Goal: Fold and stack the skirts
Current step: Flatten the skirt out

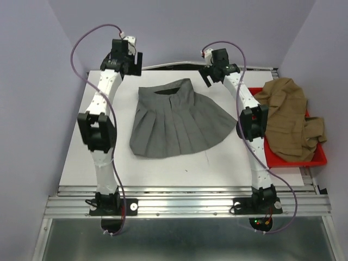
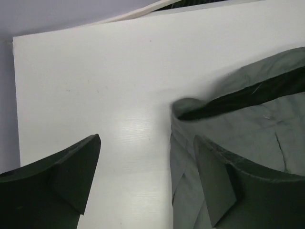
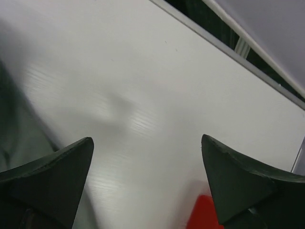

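Grey skirt [image 1: 176, 119] lies flat on the table [image 1: 98, 152], tan skirt [image 1: 288, 117] heaped in the tray [image 1: 322, 159]. Left tool [image 2: 147, 139] and right tool [image 3: 147, 139] gape empty near the waistband [image 1: 173, 90]; pinch both corners evenly, fold square.

The grey skirt [image 1: 176, 122] is a soft, matt woven cloth, pressed into crisp pleats. The tan skirt [image 1: 285, 117] on the right is a limper cloth, crumpled and matt too. Under it, the red tray [image 1: 318, 159] looks like smooth plastic with a slight gloss. The table [image 1: 81, 163] is a white board, smooth and faintly ribbed, with a soft sheen where light falls. Along the near edge runs a grooved rail [image 1: 185, 204] of bare, brushed metal. The fingers [image 2: 71, 167] of the left gripper [image 2: 147, 138] are matt black and fine-grained, and those of the right gripper [image 3: 147, 138] look the same. The arm shells [image 1: 103, 89] are smooth, white and black, and the cables [image 1: 89, 38] are thin and slightly shiny.
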Controlling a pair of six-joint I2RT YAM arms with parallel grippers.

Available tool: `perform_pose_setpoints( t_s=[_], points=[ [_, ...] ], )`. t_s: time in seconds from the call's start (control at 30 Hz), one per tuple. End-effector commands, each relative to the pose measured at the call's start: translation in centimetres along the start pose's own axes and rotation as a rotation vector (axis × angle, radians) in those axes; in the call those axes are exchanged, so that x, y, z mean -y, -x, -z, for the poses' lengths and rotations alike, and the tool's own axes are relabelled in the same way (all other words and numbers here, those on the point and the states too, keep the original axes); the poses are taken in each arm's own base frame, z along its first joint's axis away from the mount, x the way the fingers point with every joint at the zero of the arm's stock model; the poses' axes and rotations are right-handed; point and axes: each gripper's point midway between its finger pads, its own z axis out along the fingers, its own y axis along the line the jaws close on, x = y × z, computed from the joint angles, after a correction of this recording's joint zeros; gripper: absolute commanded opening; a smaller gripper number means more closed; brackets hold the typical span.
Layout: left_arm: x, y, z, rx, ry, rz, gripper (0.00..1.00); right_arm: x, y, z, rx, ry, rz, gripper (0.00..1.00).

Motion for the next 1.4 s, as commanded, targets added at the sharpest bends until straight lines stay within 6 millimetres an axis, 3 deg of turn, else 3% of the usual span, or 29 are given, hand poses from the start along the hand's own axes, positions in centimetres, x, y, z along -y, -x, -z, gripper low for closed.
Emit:
perform_pose_setpoints(
  t_s=[0.0, 0.03, 0.07, 0.1, 0.13, 0.2, 0.23, 0.27, 0.3, 0.33, 0.4, 0.43, 0.5, 0.7, 0.83, 0.93, 1.03, 1.07, 1.1, 1.17, 1.27, 1.37],
  points=[
    [-3.8, 9.1, 3.0, 0.151, 0.038, 0.086, 0.93, 9.9, 5.6, 4.9, 0.183, -0.345, -0.092, 1.0],
    [-4.1, 8.0, 2.6, 0.119, 0.048, 0.077, 0.94, 10.2, 5.8, 5.4, 0.207, -0.329, -0.124, 1.0],
    [-4.9, 10.2, 5.3, 0.216, 0.076, 0.085, 0.95, 10.0, 5.6, 6.8, 0.221, -0.29, -0.146, 1.0],
    [-5.5, 9.6, 5.6, 0.226, 0.07, 0.093, 0.95, 10.3, 5.6, 7.5, 0.247, -0.256, -0.182, 1.0],
    [-5.5, 8.7, 6.1, 0.228, 0.049, 0.092, 0.95, 9.0, 5.7, 8.1, 0.261, -0.185, -0.184, 1.0],
    [-4.1, 4.7, 6.5, 0.199, -0.053, 0.072, 0.95, 6.4, 4.1, 8.9, 0.23, -0.068, -0.184, 1.0],
    [-3.5, 0.7, 5.4, 0.111, -0.078, 0.065, 0.94, 5.3, 3.3, 8.9, 0.208, -0.021, -0.191, 1.0],
    [-3.0, -0.8, 5.7, 0.085, -0.099, 0.063, 0.93, 4.5, 2.4, 8.9, 0.18, 0.008, -0.2, 1.0],
    [-2.7, -1.8, 6.7, 0.073, -0.121, 0.066, 0.91, 2.4, 0.2, 8.4, 0.113, 0.121, -0.193, 0.98],
    [-2.4, -5.5, 6.2, -0.005, -0.147, 0.08, 0.9, 1.1, -0.8, 8.3, 0.079, 0.175, -0.197, 0.96],
    [-1.4, -7.3, 7.5, -0.013, -0.23, 0.102, 0.87, -1.9, -3.8, 7.6, -0.002, 0.293, -0.182, 0.92],
    [-1.8, -10.4, 7.2, -0.07, -0.237, 0.129, 0.85, -2.8, -4.6, 7.5, -0.022, 0.333, -0.187, 0.9],
    [-1.4, -12.0, 7.7, -0.089, -0.263, 0.128, 0.79, -3.7, -6.6, 7.3, -0.073, 0.377, -0.177, 0.85],
    [-0.7, -18.9, 7.0, -0.266, -0.318, 0.128, 0.74, -6.2, -12.0, 5.8, -0.23, 0.464, -0.165, 0.8],
    [-0.3, -20.9, 6.1, -0.306, -0.339, 0.12, 0.73, -7.9, -14.9, 5.4, -0.289, 0.518, -0.149, 0.76],
    [0.1, -20.2, 5.4, -0.275, -0.384, 0.101, 0.68, -9.4, -17.7, 5.3, -0.347, 0.556, -0.142, 0.67],
    [0.3, -18.8, 4.4, -0.227, -0.413, 0.088, 0.66, -11.4, -21.2, 5.8, -0.422, 0.618, -0.139, 0.48],
    [0.4, -17.4, 4.1, -0.199, -0.423, 0.091, 0.66, -11.9, -22.0, 6.0, -0.435, 0.634, -0.136, 0.32],
    [0.5, -18.0, 3.0, -0.225, -0.431, 0.107, 0.66, -13.0, -23.5, 6.9, -0.471, 0.684, -0.135, 0.26],
    [0.3, -17.7, 1.9, -0.229, -0.428, 0.115, 0.65, -14.4, -24.8, 8.0, -0.505, 0.736, -0.132, 0.11],
    [0.8, -20.0, -0.3, -0.292, -0.435, 0.12, 0.65, -15.5, -26.5, 10.0, -0.547, 0.782, -0.145, 0.04],
    [1.9, -22.1, -0.7, -0.34, -0.47, 0.111, 0.59, -16.2, -26.9, 11.9, -0.554, 0.832, -0.158, 0.03]
  ],
)
